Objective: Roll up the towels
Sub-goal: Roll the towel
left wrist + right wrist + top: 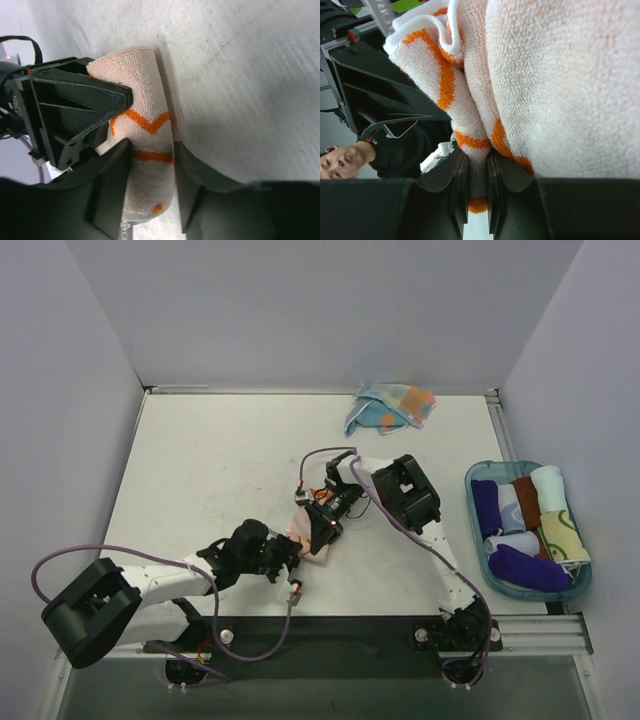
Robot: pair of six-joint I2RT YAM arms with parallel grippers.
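White terry with orange prints: the towel [145, 100] sits rolled mid-table, with the left gripper [152, 155] straddling it, a finger [112, 180] against each side, likely to stop the roll springing loose. The right gripper [476, 175] pinches a fold at its end between nearly closed jaws, probably to tighten it. The roll's long axis runs lengthwise between the left fingers, far end pointing away from that wrist; a blue towel [390, 408] lies crumpled at the far edge.
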